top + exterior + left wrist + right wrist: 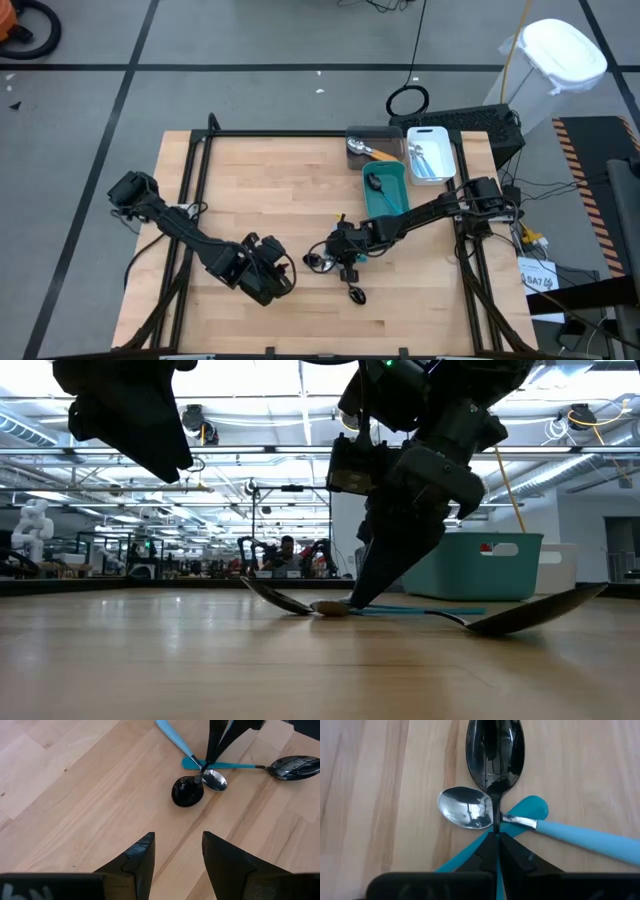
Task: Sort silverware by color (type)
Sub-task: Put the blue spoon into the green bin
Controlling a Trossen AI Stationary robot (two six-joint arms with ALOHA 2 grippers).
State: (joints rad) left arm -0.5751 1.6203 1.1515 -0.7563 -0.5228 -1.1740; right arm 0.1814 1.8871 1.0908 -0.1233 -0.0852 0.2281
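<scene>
Light wood table (260, 190) in an open lab; at its far right edge sit a gray bin (372, 140) with an orange-handled utensil (372, 151), a white bin (431, 152) with light-blue ones, and a teal bin (386, 188) with a black spoon. Right gripper (496, 834) is down at table centre, fingers pinched together on the black spoon (495, 750) where it crosses a silver-headed spoon (465, 807) and blue handles (580, 836). Left gripper (177, 852) hovers nearby, fingers parted, holding nothing.

A large workshop hall around our wooden counter (260, 190)

We see grey floor (250, 40) crossed by dark lines, a white bin (560, 55) nearby, bright ceiling strip lights (250, 420) and overhead beams, with distant equipment and a seated person (288, 552) beyond.
</scene>
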